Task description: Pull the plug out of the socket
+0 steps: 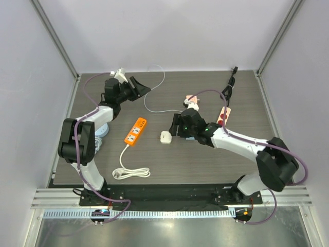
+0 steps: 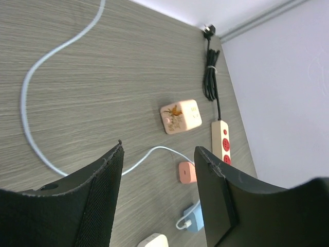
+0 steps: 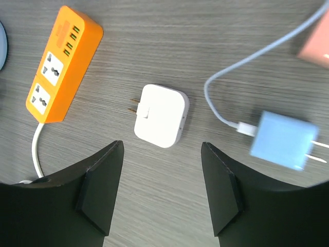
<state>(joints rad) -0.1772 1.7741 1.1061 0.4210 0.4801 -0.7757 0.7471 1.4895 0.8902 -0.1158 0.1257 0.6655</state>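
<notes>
The socket, a beige power strip with red outlets (image 1: 224, 114), lies at the right back of the table; in the left wrist view (image 2: 221, 139) its near end is hidden behind my finger. No dark blue plug shows in any view; my right arm covers the strip's near end. My left gripper (image 1: 139, 86) (image 2: 157, 149) is open and empty at the back left, far from the strip. My right gripper (image 1: 174, 126) (image 3: 162, 146) is open and empty, left of the strip, hovering over a white charger (image 3: 160, 115).
An orange strip (image 1: 135, 131) (image 3: 61, 64) with a white cord lies mid-table. A light-blue cube (image 3: 285, 140) on a white cable, a pink cube (image 2: 187, 172), a cream picture adapter (image 2: 180, 116) and the strip's bundled black cord (image 2: 209, 72) lie about. A round light-blue socket (image 1: 101, 131) is at the left.
</notes>
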